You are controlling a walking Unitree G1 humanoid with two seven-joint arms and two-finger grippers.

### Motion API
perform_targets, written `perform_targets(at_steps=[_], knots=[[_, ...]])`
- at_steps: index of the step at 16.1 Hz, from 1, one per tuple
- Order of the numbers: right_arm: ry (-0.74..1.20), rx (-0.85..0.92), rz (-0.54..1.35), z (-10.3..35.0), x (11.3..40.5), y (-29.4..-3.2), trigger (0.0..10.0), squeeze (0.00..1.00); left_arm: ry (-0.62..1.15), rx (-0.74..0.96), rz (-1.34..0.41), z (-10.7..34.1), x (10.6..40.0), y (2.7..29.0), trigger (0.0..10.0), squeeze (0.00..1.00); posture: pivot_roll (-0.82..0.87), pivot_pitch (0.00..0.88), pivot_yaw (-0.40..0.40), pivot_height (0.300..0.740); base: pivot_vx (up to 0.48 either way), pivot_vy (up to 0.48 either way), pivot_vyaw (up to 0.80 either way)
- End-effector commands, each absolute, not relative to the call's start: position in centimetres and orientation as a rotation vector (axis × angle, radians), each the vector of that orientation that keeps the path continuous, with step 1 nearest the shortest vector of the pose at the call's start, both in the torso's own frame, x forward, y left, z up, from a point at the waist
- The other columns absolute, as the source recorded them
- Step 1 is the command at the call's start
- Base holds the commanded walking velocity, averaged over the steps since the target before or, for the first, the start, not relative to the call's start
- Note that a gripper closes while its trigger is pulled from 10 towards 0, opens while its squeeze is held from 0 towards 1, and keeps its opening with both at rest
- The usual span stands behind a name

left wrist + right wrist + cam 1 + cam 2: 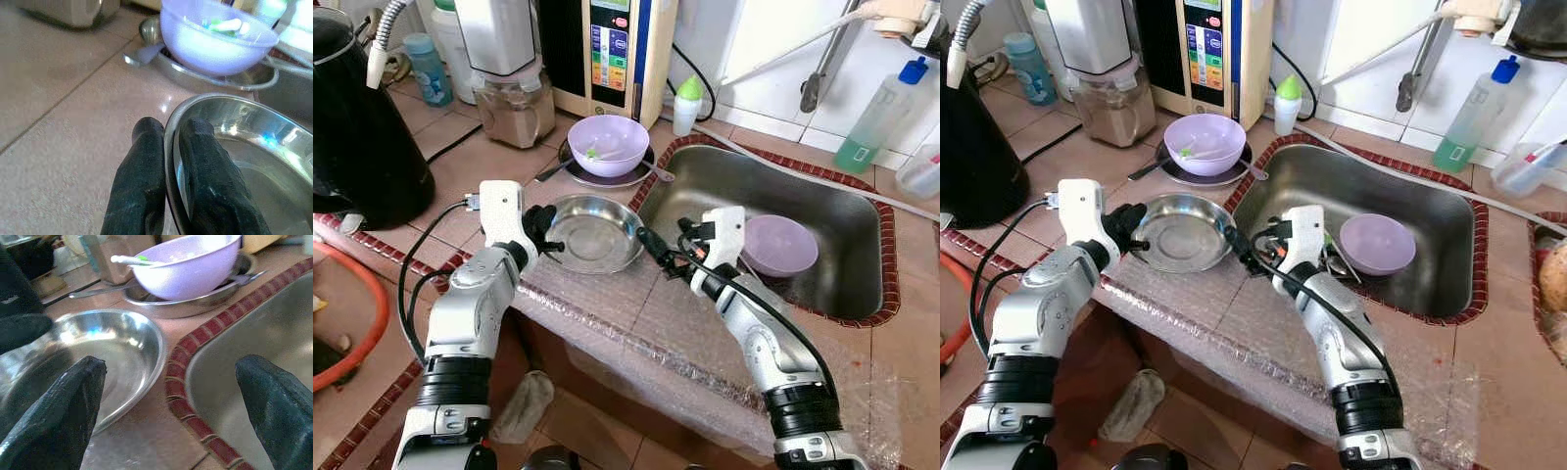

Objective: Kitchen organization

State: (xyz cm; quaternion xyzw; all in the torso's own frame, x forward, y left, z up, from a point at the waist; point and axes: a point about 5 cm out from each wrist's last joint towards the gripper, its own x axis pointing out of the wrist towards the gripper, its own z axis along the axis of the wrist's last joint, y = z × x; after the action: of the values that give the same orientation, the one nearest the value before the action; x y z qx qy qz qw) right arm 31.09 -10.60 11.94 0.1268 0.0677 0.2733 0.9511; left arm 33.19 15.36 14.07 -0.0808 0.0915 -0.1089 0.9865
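A shallow steel plate (595, 233) lies on the tiled counter just left of the sink (842, 211). My left gripper (548, 235) is shut on the plate's left rim (171, 161), one finger inside and one outside. Open beside the plate's right rim, my right gripper (664, 257) hovers over the sink's red tiled edge (188, 382) with nothing between its fingers. Behind the plate, a purple bowl (608, 144) holding a green-and-white utensil sits on a steel dish. A second purple bowl (779, 244) lies in the sink.
A black kettle (357, 127) stands at the left, a blender (514, 93) and a microwave at the back. A small green-capped bottle (686, 103) and a detergent bottle (876, 117) stand near the sink. Bubble wrap covers the counter's front edge (636, 338).
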Motion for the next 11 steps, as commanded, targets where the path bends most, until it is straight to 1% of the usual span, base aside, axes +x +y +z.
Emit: perform_targets(at_steps=[1, 3, 5, 7, 8, 9, 10, 11], knots=[[0.143, 0.288, 0.573, 12.2, 31.1, -10.5, 10.0, 0.0, 0.156, -0.153, -0.241, 14.4, 33.3, 14.9, 0.0, 0.0, 0.07, 0.007, -0.011, 0.74, 0.0, 0.0, 0.0], [0.186, 0.34, 0.594, 12.0, 31.0, -10.1, 10.0, 0.0, 0.131, -0.141, -0.254, 14.7, 33.2, 14.7, 0.0, 0.0, 0.07, 0.007, -0.011, 0.74, 0.0, 0.0, 0.0], [0.21, 0.335, 0.589, 11.8, 31.1, -9.7, 10.0, 0.0, 0.125, -0.148, -0.26, 14.9, 33.2, 14.4, 0.0, 0.0, 0.08, 0.013, -0.012, 0.74, 0.0, 0.0, 0.0], [0.238, 0.381, 0.574, 11.7, 31.4, -9.1, 10.0, 0.0, 0.122, -0.144, -0.274, 14.9, 33.1, 14.3, 0.0, 0.0, 0.07, 0.015, -0.009, 0.74, 0.0, 0.0, 0.0], [0.251, 0.431, 0.558, 11.8, 31.7, -8.6, 6.5, 0.0, 0.121, -0.141, -0.282, 14.9, 33.1, 14.2, 0.0, 0.0, 0.07, 0.015, -0.009, 0.74, 0.0, 0.0, 0.0], [0.252, 0.46, 0.551, 12.0, 32.0, -8.4, 3.9, 0.0, 0.12, -0.139, -0.284, 14.9, 33.1, 14.1, 0.0, 0.0, 0.07, 0.015, -0.009, 0.74, 0.0, 0.0, 0.0], [0.257, 0.48, 0.534, 12.6, 32.6, -8.0, 0.0, 0.0, 0.115, -0.138, -0.288, 15.0, 33.1, 14.1, 0.0, 0.0, 0.08, 0.016, -0.009, 0.74, 0.0, 0.0, 0.0], [0.269, 0.487, 0.514, 12.8, 32.9, -7.9, 0.0, 0.0, 0.111, -0.134, -0.288, 15.0, 33.1, 14.0, 0.0, 0.0, 0.08, 0.015, -0.011, 0.74, 0.0, 0.0, 0.0]])
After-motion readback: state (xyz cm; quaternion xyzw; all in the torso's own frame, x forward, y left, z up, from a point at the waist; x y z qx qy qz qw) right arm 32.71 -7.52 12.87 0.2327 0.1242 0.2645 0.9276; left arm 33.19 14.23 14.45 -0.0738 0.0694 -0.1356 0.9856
